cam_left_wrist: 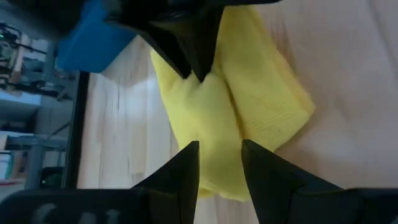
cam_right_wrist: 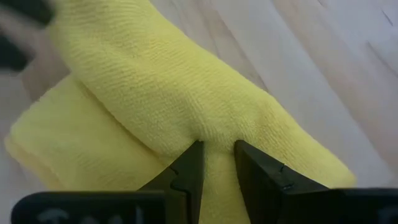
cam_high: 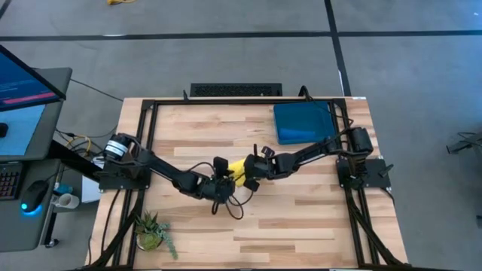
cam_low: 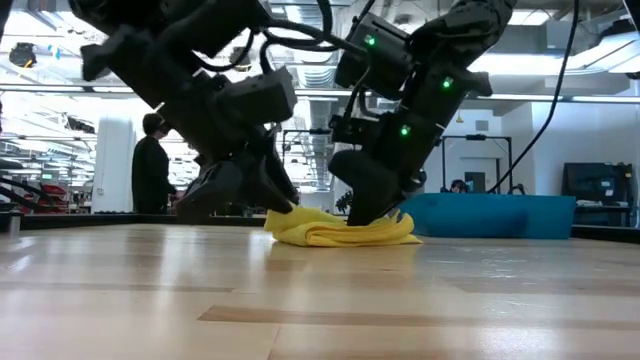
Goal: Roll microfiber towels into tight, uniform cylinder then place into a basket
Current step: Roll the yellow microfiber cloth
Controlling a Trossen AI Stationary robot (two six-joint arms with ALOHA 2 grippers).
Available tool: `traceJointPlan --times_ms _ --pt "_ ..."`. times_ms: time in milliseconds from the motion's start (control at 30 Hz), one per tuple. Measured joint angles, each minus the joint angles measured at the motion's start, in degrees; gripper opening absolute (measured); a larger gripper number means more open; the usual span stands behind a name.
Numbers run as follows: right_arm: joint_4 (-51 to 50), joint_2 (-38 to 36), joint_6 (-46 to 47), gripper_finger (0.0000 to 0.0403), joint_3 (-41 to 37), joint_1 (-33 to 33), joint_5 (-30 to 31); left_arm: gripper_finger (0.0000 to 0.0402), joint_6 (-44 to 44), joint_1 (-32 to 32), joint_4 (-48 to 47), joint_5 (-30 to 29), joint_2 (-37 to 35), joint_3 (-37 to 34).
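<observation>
The yellow towel [cam_high: 239,170] lies in the middle of the table, folded into a thick, loose bundle [cam_low: 340,232]. My left gripper [cam_left_wrist: 219,149] is at its left end, part open above the cloth, with nothing between the fingers. My right gripper [cam_right_wrist: 215,149] is at its right part, shut on a fold. The two grippers face each other across the towel. The teal-blue basket [cam_high: 303,122] stands at the far right of the table and also shows in the low view [cam_low: 500,216]. I cannot tell a blue towel apart from it. My left gripper is empty, its two fingers apart just above the yellow towel [cam_left_wrist: 217,127], near the towel's left end. The fingers slant down from the table's left. The towel lies on the table. My right gripper pinches a raised fold of the yellow towel [cam_right_wrist: 214,134] between its two fingers; the cloth puckers at the fingertips. The fingers slant down from the table's right and lie across the bundle. The towel rests on the table.
A small potted plant [cam_high: 153,232] stands at the table's near left corner. A black metal frame [cam_high: 151,113] runs along the table's edges. A person [cam_low: 152,165] stands in the room beyond the table. Bare wood lies toward the near edge [cam_high: 286,226].
</observation>
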Motion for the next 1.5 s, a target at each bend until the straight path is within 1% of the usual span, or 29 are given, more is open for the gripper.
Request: traceJointPlan --times_ms 67,133,267,433,500,600,733,833,1033,1167,1267,1367,1500 --pt "-0.06 -0.08 0.50 0.0118 0.00 -0.11 -0.31 0.0113 -0.13 -1.03 1.14 -0.80 0.00 0.00" --pt "0.08 -0.06 1.40 0.0118 0.00 -0.14 -0.30 0.0113 -0.44 -1.79 4.33 0.16 0.00 -0.01" --pt "-0.26 -0.59 1.54 0.0118 0.06 -0.26 -0.72 0.0113 -1.44 -1.79 11.56 7.01 0.00 0.00" --pt "-3.20 -0.56 1.57 0.0118 1.61 -0.30 -0.87 0.0113 -5.02 0.16 12.20 11.38 0.08 -0.01" --pt "-4.18 -0.55 1.54 0.0118 1.95 -0.37 -0.85 0.0113 -5.40 0.76 13.36 12.89 1.08 0.00" --pt "-5.03 -0.54 1.54 0.0118 2.30 -0.30 -0.69 0.0110 -4.62 1.74 15.60 13.42 3.91 0.04" --pt "-5.35 -0.54 1.56 0.0118 2.32 -0.24 -0.67 0.0100 -4.24 3.31 16.14 13.33 6.89 0.00" --pt "-5.38 -0.54 1.57 0.0118 2.32 -0.07 -0.63 0.0095 -5.77 4.45 15.74 13.58 7.30 -0.02" --pt "-6.96 -0.56 1.28 0.0118 2.46 -0.09 -2.82 0.0091 -8.17 6.37 11.23 20.70 6.88 0.33" --pt "-10.23 -0.74 -0.12 0.0118 2.60 -0.30 -2.88 0.0091 -8.21 7.56 7.54 25.28 7.04 0.52" --pt "-11.32 -0.76 -1.83 0.0118 2.62 -0.49 -3.06 0.0091 -6.12 8.44 6.60 29.28 6.98 0.57" --pt "-12.25 -0.76 -2.87 0.0118 2.96 -0.48 -2.42 0.0091 -4.17 8.59 6.58 30.20 6.97 0.56" --pt "-17.96 -0.54 -3.45 0.0118 5.13 -0.46 -0.25 0.0091 -2.58 8.53 6.44 29.93 7.02 0.50"
